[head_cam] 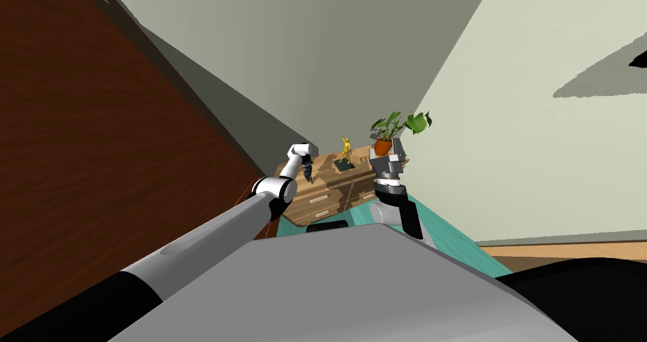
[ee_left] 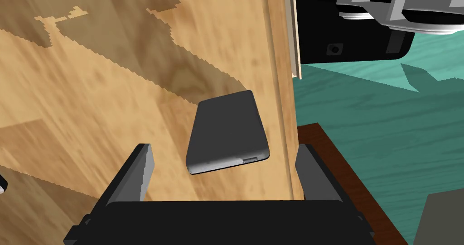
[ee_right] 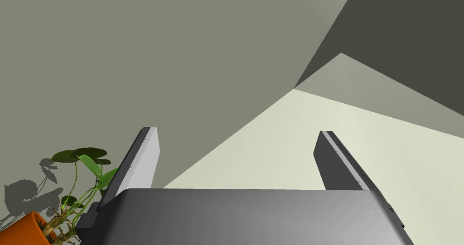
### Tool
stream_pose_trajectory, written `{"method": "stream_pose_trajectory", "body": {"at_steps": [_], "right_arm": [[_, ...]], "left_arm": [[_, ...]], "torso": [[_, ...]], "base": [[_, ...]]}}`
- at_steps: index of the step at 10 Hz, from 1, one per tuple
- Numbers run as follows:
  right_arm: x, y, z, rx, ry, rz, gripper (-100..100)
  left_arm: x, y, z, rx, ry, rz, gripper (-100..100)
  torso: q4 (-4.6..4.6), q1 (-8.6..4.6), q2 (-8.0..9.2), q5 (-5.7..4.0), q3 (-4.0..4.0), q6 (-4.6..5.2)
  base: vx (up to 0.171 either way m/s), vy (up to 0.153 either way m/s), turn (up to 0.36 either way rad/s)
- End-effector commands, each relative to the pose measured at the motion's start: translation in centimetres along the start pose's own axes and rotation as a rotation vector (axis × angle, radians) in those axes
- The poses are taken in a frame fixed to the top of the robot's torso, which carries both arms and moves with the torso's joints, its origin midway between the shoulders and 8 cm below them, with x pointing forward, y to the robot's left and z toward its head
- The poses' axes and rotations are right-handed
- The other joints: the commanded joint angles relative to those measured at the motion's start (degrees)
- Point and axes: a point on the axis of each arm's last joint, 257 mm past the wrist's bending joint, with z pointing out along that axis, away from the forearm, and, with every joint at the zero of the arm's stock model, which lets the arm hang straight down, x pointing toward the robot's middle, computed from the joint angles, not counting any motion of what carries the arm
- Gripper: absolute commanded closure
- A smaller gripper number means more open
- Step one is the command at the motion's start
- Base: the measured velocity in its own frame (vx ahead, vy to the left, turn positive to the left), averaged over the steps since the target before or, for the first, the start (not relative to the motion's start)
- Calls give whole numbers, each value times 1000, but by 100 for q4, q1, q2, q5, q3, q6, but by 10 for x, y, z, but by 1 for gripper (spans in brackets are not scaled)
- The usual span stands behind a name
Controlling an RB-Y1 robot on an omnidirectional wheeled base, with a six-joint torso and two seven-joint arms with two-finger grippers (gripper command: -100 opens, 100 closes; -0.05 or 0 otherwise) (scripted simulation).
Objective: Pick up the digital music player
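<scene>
Two spread fingers [ee_left: 141, 170] of the left pincer [ee_left: 223, 149] flank the dark music player [ee_left: 226, 131], untouched.

The dark grey, flat music player [ee_left: 226, 131] lies on the wooden dresser top [ee_left: 90, 97], seemingly near its edge.

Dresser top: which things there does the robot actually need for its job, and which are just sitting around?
Needed for the job:
dark grey music player, lying flat on the wooden dresser
left end effector, open, poised over it

Just sitting around:
gold figurine
potted plant in an orange pot
right end effector, open, raised beside the plant
</scene>
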Motion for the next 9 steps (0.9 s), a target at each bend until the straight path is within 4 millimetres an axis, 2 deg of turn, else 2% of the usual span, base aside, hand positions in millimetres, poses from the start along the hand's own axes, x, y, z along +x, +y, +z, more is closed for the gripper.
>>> {"method": "stream_pose_trajectory", "body": {"at_steps": [1,2,4,5,6,9], "right_arm": [[0,0,0,0,0,0,0],[0,0,0,0,0,0,0],[0,0,0,0,0,0,0],[0,0,0,0,0,0,0],[0,0,0,0,0,0,0],[0,0,0,0,0,0,0]], "left_arm": [[0,0,0,0,0,0,0],[-2,0,12,1,-1,-1,-100],[-4,1,22,1,-2,-2,-100],[-2,1,18,-1,-2,-2,-100],[-2,0,19,1,-1,-2,100],[-2,0,19,1,-1,-2,100]], "torso": [[0,0,0,0,0,0],[3,0,12,0,7,0],[5,-4,19,-1,12,1],[5,-5,21,-1,13,1],[6,-3,21,-1,13,1],[4,0,17,0,10,1]], "base": [[7,0,0],[4,-7,-13],[-1,-12,-7],[-1,-6,-1],[0,0,0],[0,0,0]]}}
